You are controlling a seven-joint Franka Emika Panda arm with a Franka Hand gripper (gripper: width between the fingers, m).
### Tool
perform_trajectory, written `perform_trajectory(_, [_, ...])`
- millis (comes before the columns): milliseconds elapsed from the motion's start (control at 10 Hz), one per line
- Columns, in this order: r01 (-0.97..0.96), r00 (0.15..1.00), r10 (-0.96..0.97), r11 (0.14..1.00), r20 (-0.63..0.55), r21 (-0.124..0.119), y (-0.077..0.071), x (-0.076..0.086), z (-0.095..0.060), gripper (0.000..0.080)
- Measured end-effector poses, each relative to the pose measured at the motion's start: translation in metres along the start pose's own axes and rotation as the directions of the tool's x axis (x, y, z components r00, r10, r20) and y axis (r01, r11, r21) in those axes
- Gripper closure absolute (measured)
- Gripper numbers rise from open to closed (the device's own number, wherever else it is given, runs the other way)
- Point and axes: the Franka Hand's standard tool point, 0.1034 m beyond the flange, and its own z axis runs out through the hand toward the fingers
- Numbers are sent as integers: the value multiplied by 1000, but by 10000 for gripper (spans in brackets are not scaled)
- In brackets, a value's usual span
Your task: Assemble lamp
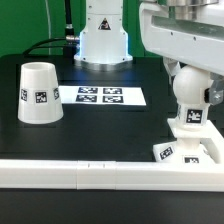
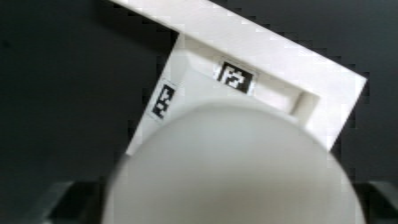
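The round-headed bulb (image 1: 190, 92) stands upright on its stem on the flat square base (image 1: 192, 150), at the exterior view's right by the front rail. My gripper (image 1: 190, 74) comes down from above onto the bulb's head. In the wrist view the bulb's head (image 2: 231, 160) fills the space between my dark fingers (image 2: 64, 203), which sit against its two sides, and the tagged base (image 2: 249, 85) lies beyond it. My gripper (image 2: 217, 208) is shut on the bulb. The tapered shade (image 1: 39, 94) stands alone, wide end down, at the exterior view's left.
The marker board (image 1: 100, 96) lies flat at the table's middle back. A long white rail (image 1: 90, 176) runs along the front edge, and it also shows in the wrist view (image 2: 214, 28). The arm's white pedestal (image 1: 104, 40) stands at the back.
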Motion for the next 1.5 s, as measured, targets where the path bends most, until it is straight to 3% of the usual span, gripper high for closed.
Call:
perform_trajectory(100, [45, 999, -45, 999, 5, -12, 0, -3, -1, 119])
perform_trajectory(600, [526, 851, -526, 851, -7, -10, -7, -6, -6, 101])
perform_trajectory(1000, [772, 636, -772, 636, -4, -13, -6, -4, -6, 101])
perform_trajectory(1200, [889, 456, -890, 456, -5, -29, -6, -2, -7, 101])
perform_trajectory(1500, [959, 280, -960, 280, -8, -41, -8, 0, -7, 101])
